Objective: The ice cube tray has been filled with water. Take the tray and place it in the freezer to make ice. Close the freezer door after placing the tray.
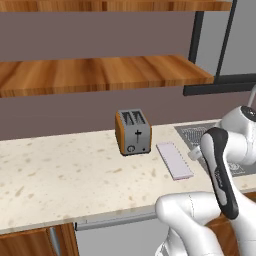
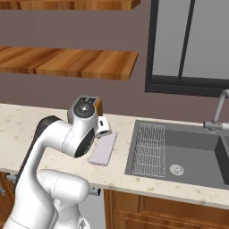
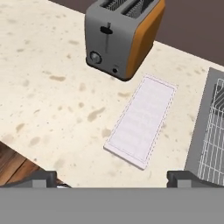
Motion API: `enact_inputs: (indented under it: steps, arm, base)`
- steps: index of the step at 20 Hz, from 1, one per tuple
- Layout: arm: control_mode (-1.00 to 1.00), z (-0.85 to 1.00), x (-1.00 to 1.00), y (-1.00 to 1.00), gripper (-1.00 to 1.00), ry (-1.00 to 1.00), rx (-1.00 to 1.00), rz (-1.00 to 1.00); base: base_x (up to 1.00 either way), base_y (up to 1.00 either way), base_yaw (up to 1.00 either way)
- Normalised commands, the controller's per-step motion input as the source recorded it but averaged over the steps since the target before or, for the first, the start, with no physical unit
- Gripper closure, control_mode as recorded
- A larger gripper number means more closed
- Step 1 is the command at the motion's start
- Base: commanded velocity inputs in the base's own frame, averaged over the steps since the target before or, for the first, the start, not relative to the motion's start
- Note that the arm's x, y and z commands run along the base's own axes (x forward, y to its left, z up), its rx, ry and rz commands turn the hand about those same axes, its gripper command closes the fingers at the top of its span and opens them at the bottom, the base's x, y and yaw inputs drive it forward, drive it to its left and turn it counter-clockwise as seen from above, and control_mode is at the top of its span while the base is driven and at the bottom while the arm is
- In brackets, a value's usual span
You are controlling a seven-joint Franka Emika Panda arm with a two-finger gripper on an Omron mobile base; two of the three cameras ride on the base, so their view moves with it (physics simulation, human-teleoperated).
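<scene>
From my remote station, I see the ice cube tray (image 3: 141,120) lying flat on the speckled countertop (image 1: 60,175), a pale lavender slab just beside the orange-sided toaster (image 1: 133,131) and not touching it. In the hand view the tray runs lengthwise away from the counter's front edge, with the toaster standing off its far corner. On the tray's other side sits the grey sink (image 2: 197,154), with a wire rack (image 2: 148,149) laid in the part nearest the tray and a faucet (image 2: 218,112) at the far rim.

My gripper (image 3: 112,177) hangs above the counter's front edge, looking down on the tray. Its two dark fingertips (image 3: 41,178) stand far apart at the bottom of the hand view, one toward each side of the picture, so the claw is spread wide. Nothing lies between the tips, and they touch neither the tray nor the countertop; the tray's near end sits in the open span ahead of them.

In the right base view the arm's wrist covers part of the toaster, and the tray (image 2: 103,150) shows just below it, between arm and sink. In the left base view the tray (image 1: 174,159) lies between the toaster and the arm's dark-banded link. Wooden shelves (image 1: 100,72) run along the wall above the counter, and a dark-framed window (image 2: 190,44) stands over the sink.
</scene>
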Motion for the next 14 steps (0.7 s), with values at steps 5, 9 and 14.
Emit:
enact_inputs:
  steps: [5, 9, 14]
  arm:
    - [-1.0, -0.12, 0.65, 0.0, -1.0, 0.01, -0.05, -0.11]
    - [-1.0, -0.22, 0.77, -0.08, -1.0, 0.04, -0.03, -0.15]
    - [-1.0, -0.21, 0.5, -0.41, -1.0, 0.02, 0.0, -0.03]
  base:
    - [0.0, 0.0, 0.0]
    - [0.0, 0.0, 0.0]
    - [0.0, 0.0, 0.0]
